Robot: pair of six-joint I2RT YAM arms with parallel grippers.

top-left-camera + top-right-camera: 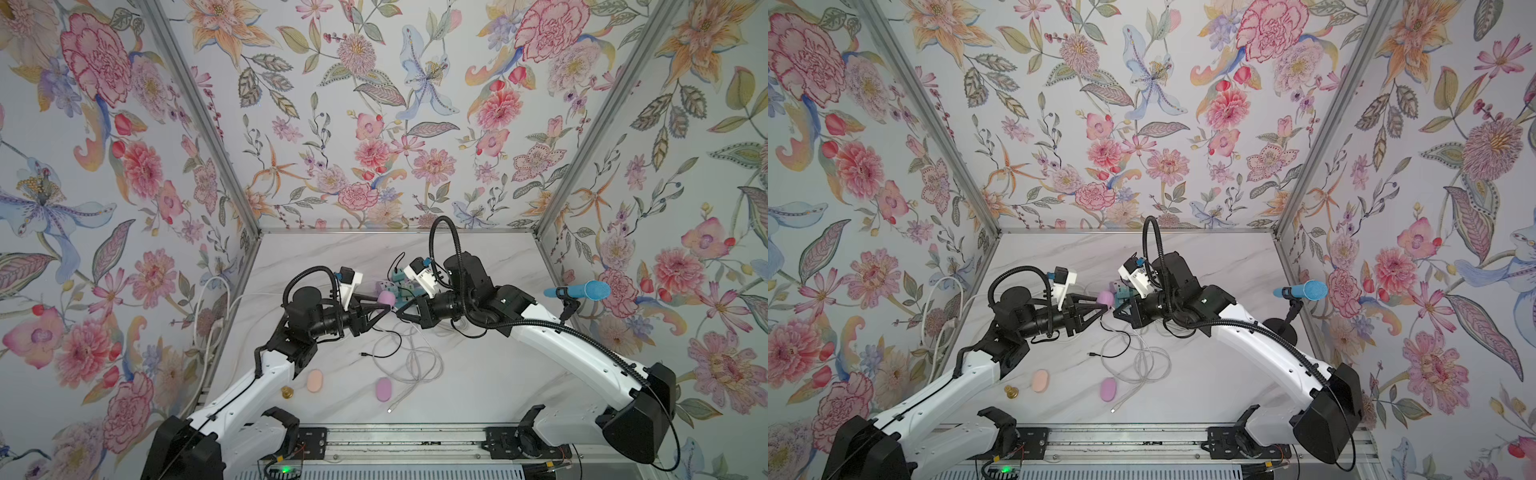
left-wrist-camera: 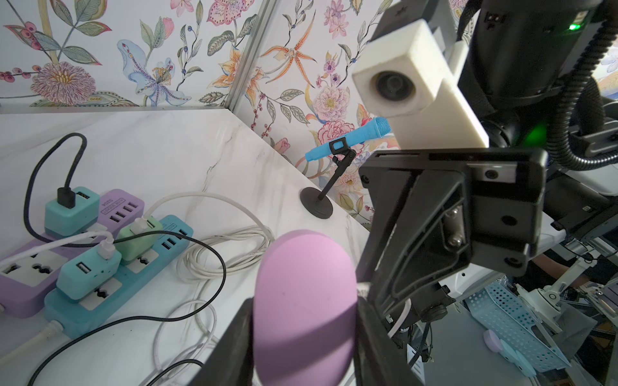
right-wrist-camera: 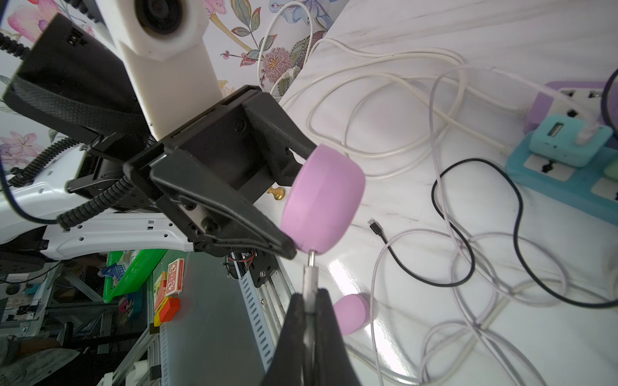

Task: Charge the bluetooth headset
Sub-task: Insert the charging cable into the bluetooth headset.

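Within left end effector (image 3: pixel 300 198): headset case (image 3: pixel 326 197).

Left claw (image 1: pixel 385 301) grips partway apart, facing the tightly pinched right claw (image 3: pixel 311 295).

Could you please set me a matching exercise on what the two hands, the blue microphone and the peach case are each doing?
Things:
1. left hand
2. right hand
3. blue microphone
4. peach case

States:
A. pinching the white cable's plug
B. lying on the table near the brass knob
C. gripping the purple headset case
D. clipped on a black stand

Pairs: 1-C, 2-A, 3-D, 4-B.
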